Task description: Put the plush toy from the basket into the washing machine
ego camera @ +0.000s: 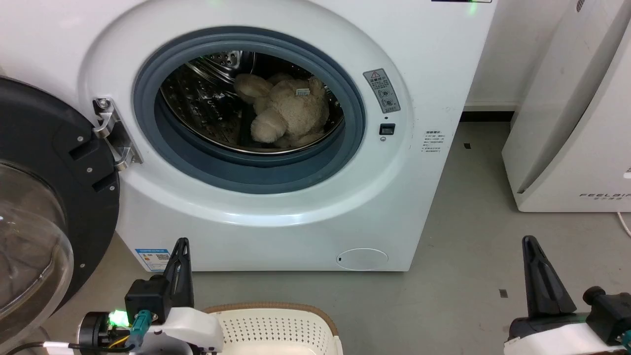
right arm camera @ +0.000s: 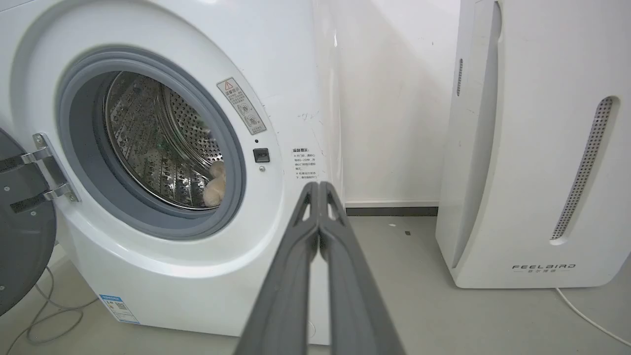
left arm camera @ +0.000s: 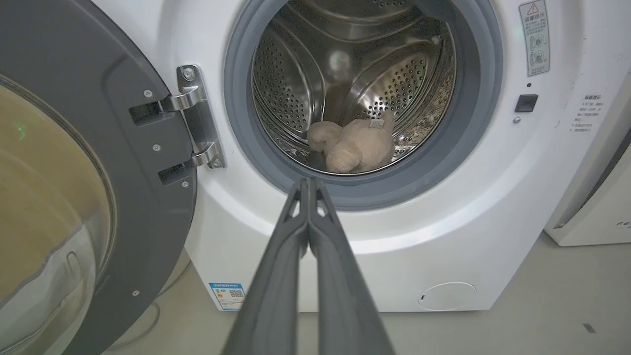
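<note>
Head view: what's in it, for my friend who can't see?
A cream plush toy lies inside the drum of the white washing machine, whose door stands open at left. Below, the basket sits between the left end effector and right end effector.

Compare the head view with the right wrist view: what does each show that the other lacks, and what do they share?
Head view adds the cream perforated plastic basket with brown rim, the left gripper beside it, and the open door's round glass. Right wrist view adds a loose grey cable on the floor and the tall perforated slot of the white FEELBIRD appliance. Shared: the large white front-loading washing machine, the fluffy cream-beige plush toy inside its shiny steel drum, and the right gripper.
</note>
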